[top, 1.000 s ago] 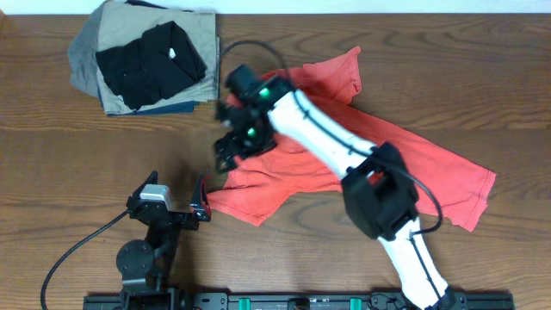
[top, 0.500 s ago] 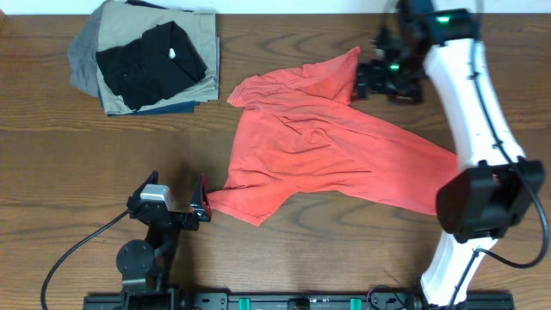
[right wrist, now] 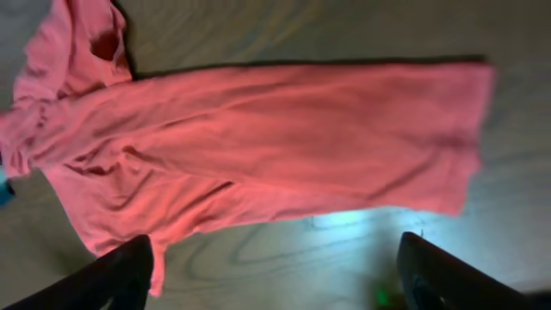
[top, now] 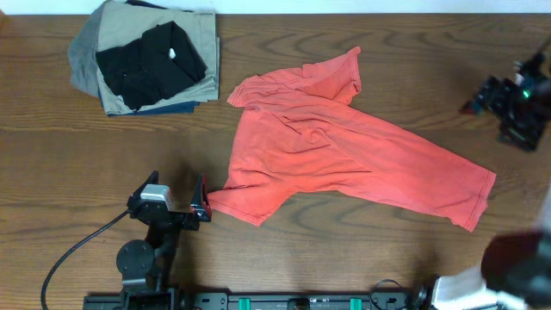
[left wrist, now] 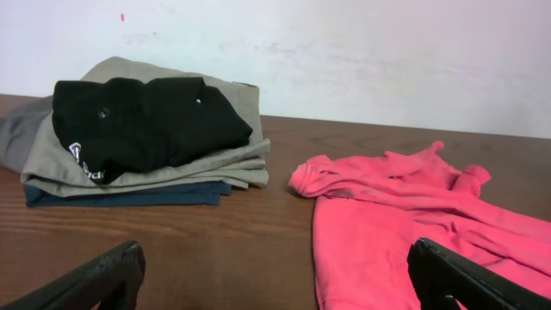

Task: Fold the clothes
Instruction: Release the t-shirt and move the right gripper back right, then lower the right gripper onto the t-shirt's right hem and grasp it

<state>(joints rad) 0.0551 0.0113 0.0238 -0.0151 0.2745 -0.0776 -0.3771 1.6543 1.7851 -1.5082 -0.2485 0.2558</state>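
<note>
The clothes, a coral-red T-shirt (top: 344, 159), lie loosely spread and wrinkled on the wooden table, running diagonally from the upper left to the lower right. My left gripper (top: 202, 200) sits low at the shirt's lower-left corner, open and holding nothing. In the left wrist view the shirt (left wrist: 405, 224) lies ahead to the right, between and beyond the spread fingers (left wrist: 461, 280). My right gripper (top: 492, 96) hovers blurred near the table's right edge, apart from the shirt. In the right wrist view the shirt (right wrist: 258, 129) lies below the open gripper (right wrist: 280, 275), with nothing between its fingers.
A stack of folded garments (top: 146, 60), black on khaki, grey and navy, sits at the back left; it also shows in the left wrist view as a pile (left wrist: 138, 129) before a white wall (left wrist: 344, 52). The left arm's base (top: 138, 258) stands at the front edge.
My right arm has swept from over the shirt's left side, past the upper sleeve, out to the table's right edge. The shirt and the left arm have stayed put.
</note>
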